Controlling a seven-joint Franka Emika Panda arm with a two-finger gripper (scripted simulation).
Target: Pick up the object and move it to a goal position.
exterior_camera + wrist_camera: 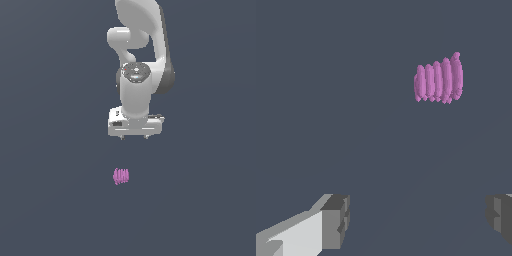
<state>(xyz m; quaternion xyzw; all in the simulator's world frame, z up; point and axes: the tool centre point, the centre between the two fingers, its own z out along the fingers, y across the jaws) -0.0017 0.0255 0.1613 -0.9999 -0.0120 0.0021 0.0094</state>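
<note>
Here, closest to us in the wrist view, our gripper point(416, 220) has its two grey fingertips point(336, 220) spread wide apart with nothing between them. Beyond them lies the object point(438, 79), a small ridged magenta blob resting alone on the dark flat ground point(331, 100). In the exterior view the object point(121, 176) sits below the gripper point(134, 137), well clear of it.
</note>
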